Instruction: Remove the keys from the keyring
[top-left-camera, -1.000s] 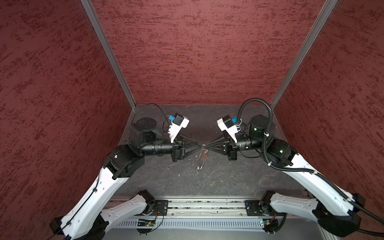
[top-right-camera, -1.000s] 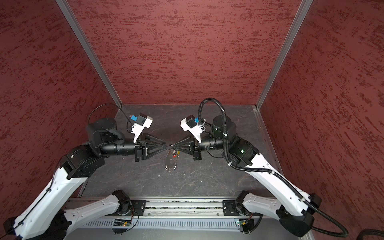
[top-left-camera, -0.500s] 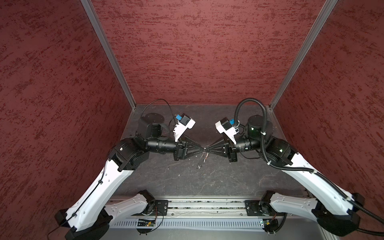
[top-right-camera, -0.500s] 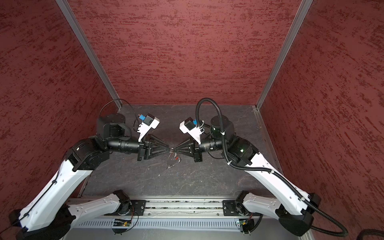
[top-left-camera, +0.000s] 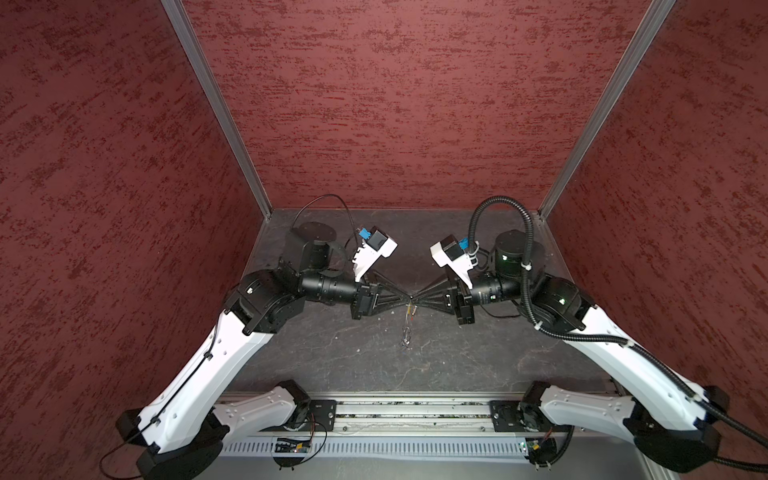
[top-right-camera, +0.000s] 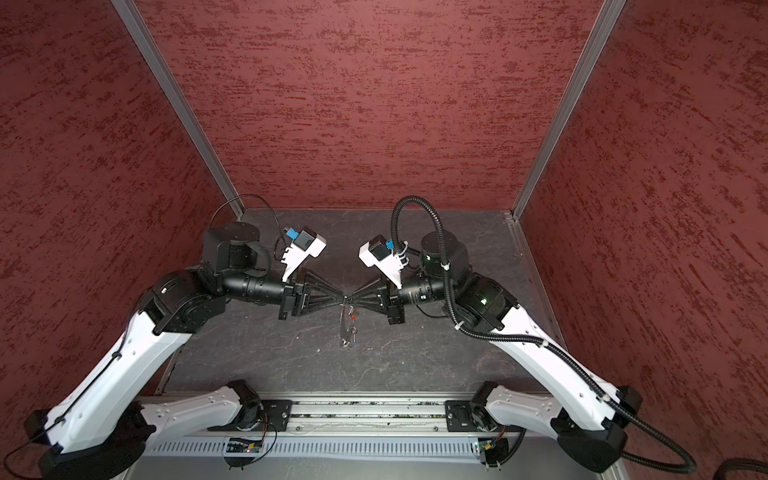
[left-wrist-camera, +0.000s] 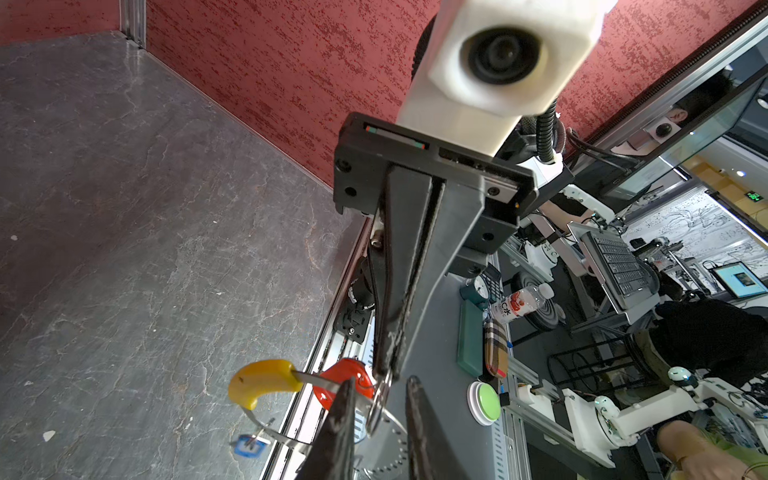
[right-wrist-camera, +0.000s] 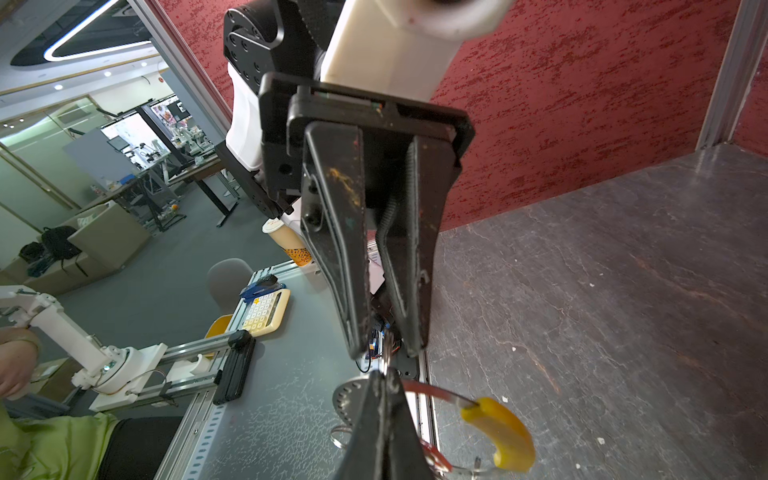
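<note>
Both grippers meet tip to tip above the middle of the floor in both top views. My right gripper (right-wrist-camera: 384, 376) is shut on a small silver ring (left-wrist-camera: 380, 399) of the keyring, whose curved yellow section (left-wrist-camera: 262, 382) hangs beside it. My left gripper (left-wrist-camera: 380, 380) is open, its two fingers (left-wrist-camera: 340, 415) standing either side of that same ring with a narrow gap. A key's red-orange tag (left-wrist-camera: 345, 384) sits just behind the ring, and the blue tag (left-wrist-camera: 249, 446) dangles lower on the band. In a top view the keys (top-left-camera: 406, 336) hang below the left gripper (top-left-camera: 405, 297) and right gripper (top-left-camera: 415, 298).
The dark stone-patterned floor (top-left-camera: 457, 357) is walled by red panels (top-left-camera: 395, 104) on three sides. An aluminium rail (top-left-camera: 395, 415) with both arm bases runs along the front edge. Outside the cell lie a green button (left-wrist-camera: 484, 401) and a calculator (right-wrist-camera: 266, 311).
My left arm has swung inward and its jaws have narrowed around the silver ring. The right gripper has stayed shut on the ring, nearly still.
</note>
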